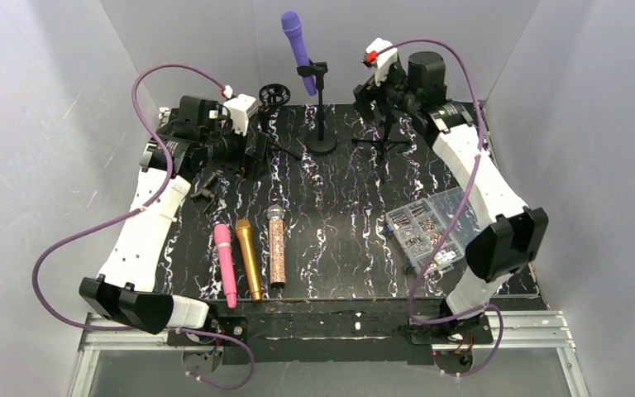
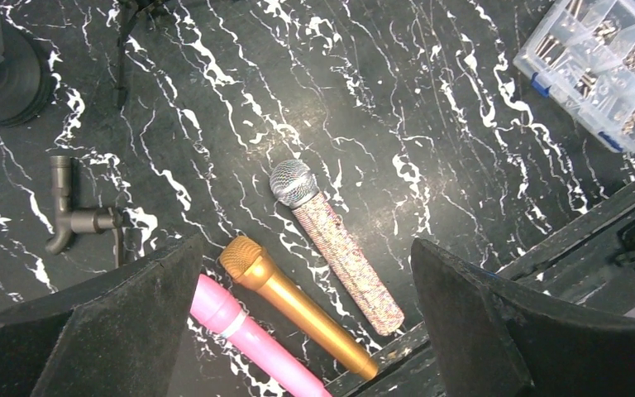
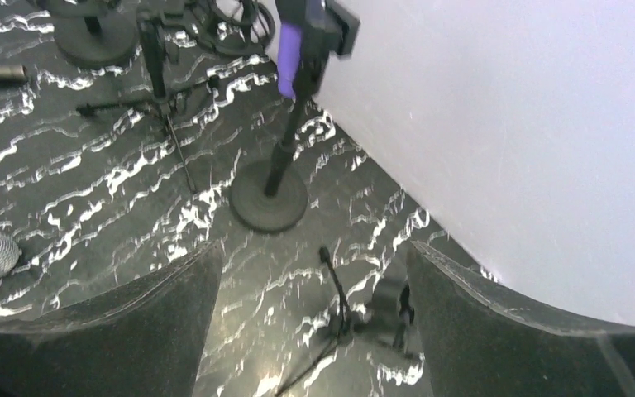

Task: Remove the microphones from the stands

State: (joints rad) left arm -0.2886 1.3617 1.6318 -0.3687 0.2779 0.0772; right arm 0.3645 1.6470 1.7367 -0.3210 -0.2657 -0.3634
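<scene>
The purple microphone (image 1: 295, 45) sits tilted in the clip of a black stand (image 1: 322, 142) with a round base, at the back of the table. In the right wrist view the microphone (image 3: 291, 50) and that stand (image 3: 269, 203) lie ahead of my fingers. My right gripper (image 1: 380, 99) hangs to the right of the stand, open and empty. It is above a small tripod stand (image 3: 343, 318), which shows between the fingers of the right gripper (image 3: 314, 331). My left gripper (image 1: 248, 153) is open and empty at the back left. In its own view the left gripper (image 2: 306, 331) frames the lying microphones.
Three microphones lie near the front: pink (image 1: 226, 265), gold (image 1: 248, 258), glittery (image 1: 277, 246). A clear box of small parts (image 1: 426, 231) stands at the right. A grey clip piece (image 2: 70, 211) lies at the left. Grey walls close in behind and at both sides.
</scene>
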